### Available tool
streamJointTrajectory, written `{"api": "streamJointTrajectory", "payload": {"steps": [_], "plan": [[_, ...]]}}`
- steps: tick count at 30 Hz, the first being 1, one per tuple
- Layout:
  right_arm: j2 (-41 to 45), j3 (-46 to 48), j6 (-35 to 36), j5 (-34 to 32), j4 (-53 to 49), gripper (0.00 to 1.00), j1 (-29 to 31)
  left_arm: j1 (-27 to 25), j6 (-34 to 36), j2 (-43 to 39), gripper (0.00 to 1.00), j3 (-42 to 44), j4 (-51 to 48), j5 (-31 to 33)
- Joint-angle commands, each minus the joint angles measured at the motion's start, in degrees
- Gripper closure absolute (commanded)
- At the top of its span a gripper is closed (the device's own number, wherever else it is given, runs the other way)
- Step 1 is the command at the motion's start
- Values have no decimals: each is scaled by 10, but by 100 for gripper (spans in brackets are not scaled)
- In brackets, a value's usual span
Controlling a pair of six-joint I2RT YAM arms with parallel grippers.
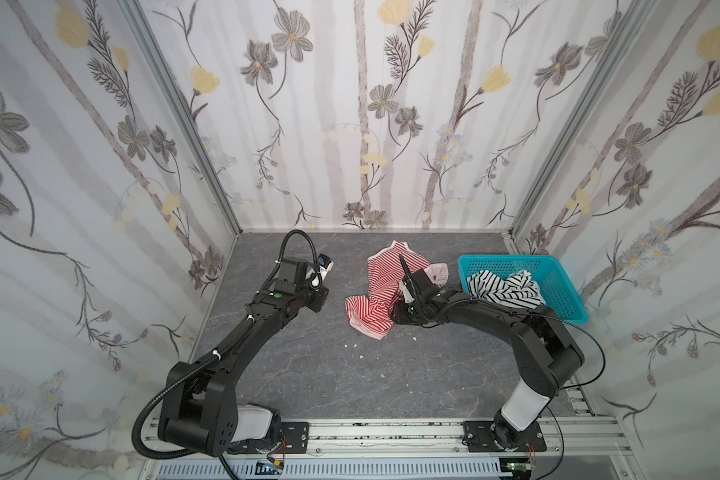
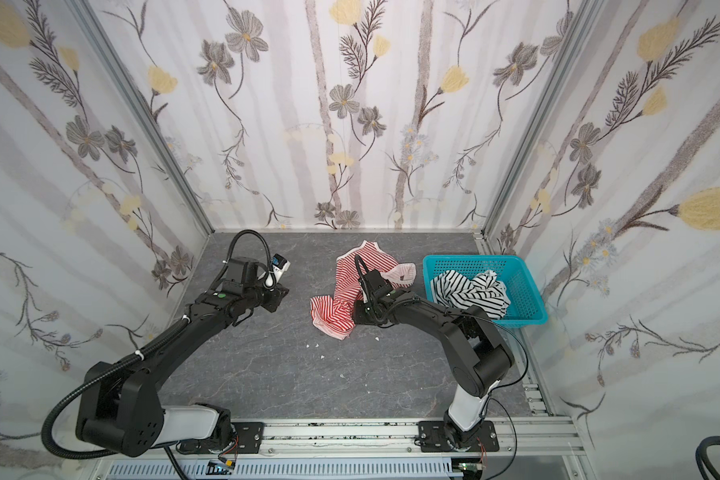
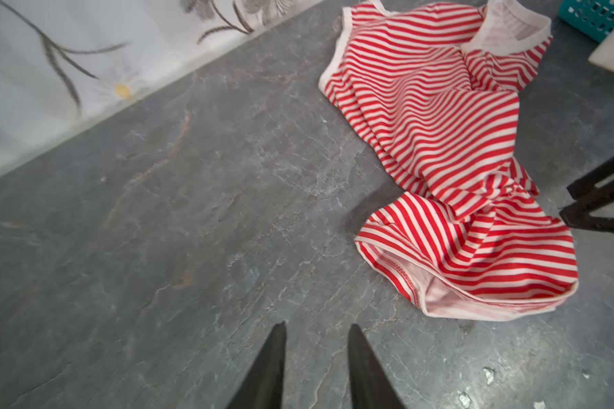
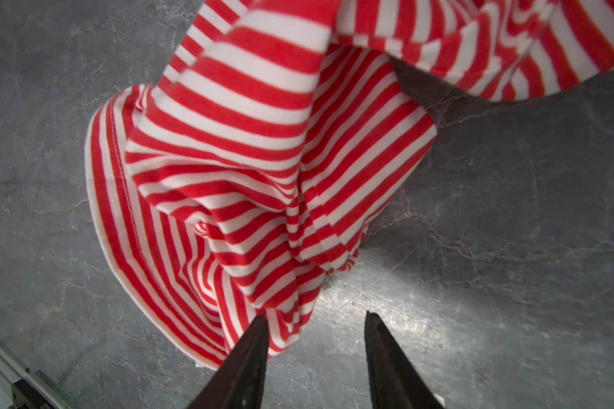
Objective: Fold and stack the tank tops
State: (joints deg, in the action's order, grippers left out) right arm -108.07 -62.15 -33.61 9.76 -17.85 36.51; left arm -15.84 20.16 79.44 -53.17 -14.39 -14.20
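Starting: red top (image 1: 385,291) crumpled mid-frame, unfolded | black top (image 1: 504,289) in basket (image 1: 499,262), right | left gripper (image 3: 316,325) open, empty | right gripper (image 4: 315,314) open beside cloth | nothing stacked

You get both top views from high above the front rail (image 1: 391,432), looking steeply down toward the back wall (image 1: 350,124). They're far enough out to take in the whole table (image 1: 308,374) and the basket (image 1: 504,262), and the two overlap almost fully. Your left wrist camera looks out past its fingers (image 3: 270,368), slanting down across the table at the red top (image 3: 440,141) from a little way off. Your right wrist camera hangs very close over that same top (image 4: 245,159), so both wrist views share it.
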Motion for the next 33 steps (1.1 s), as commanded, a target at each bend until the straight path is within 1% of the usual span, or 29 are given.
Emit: {"api": "streamJointTrajectory", "payload": {"steps": [1, 4, 9, 12, 17, 24, 25, 26, 27, 28, 29, 33], "plan": [[7, 2, -12, -7, 19, 53, 0, 0, 6, 55, 24, -20, 4, -73], [26, 27, -23, -6, 32, 53, 0, -5, 6, 127, 20, -48, 5, -85], [56, 70, -39, -8, 51, 53, 0, -14, 24, 193, 21, -74, 5, -83], [65, 83, -42, -10, 52, 53, -2, -22, 36, 221, 24, -85, 5, -73], [76, 92, -44, -13, 51, 53, -6, -42, 39, 268, 28, -105, 6, -70], [91, 106, -45, -15, 52, 53, -6, -61, 8, 319, 38, -143, 24, -72], [93, 109, -45, -16, 52, 53, -6, -64, 7, 324, 44, -147, 25, -73], [94, 111, -46, -16, 52, 53, -7, -67, 8, 325, 53, -150, 25, -68], [97, 114, -47, -17, 53, 53, -7, -68, 10, 325, 67, -151, 25, -67], [100, 117, -49, -18, 54, 53, -7, -69, 11, 324, 86, -151, 25, -71], [102, 120, -50, -19, 56, 53, -8, -69, 11, 322, 99, -150, 24, -73], [106, 126, -53, -18, 61, 53, -13, -68, 13, 290, 100, -136, 22, -76]]}}
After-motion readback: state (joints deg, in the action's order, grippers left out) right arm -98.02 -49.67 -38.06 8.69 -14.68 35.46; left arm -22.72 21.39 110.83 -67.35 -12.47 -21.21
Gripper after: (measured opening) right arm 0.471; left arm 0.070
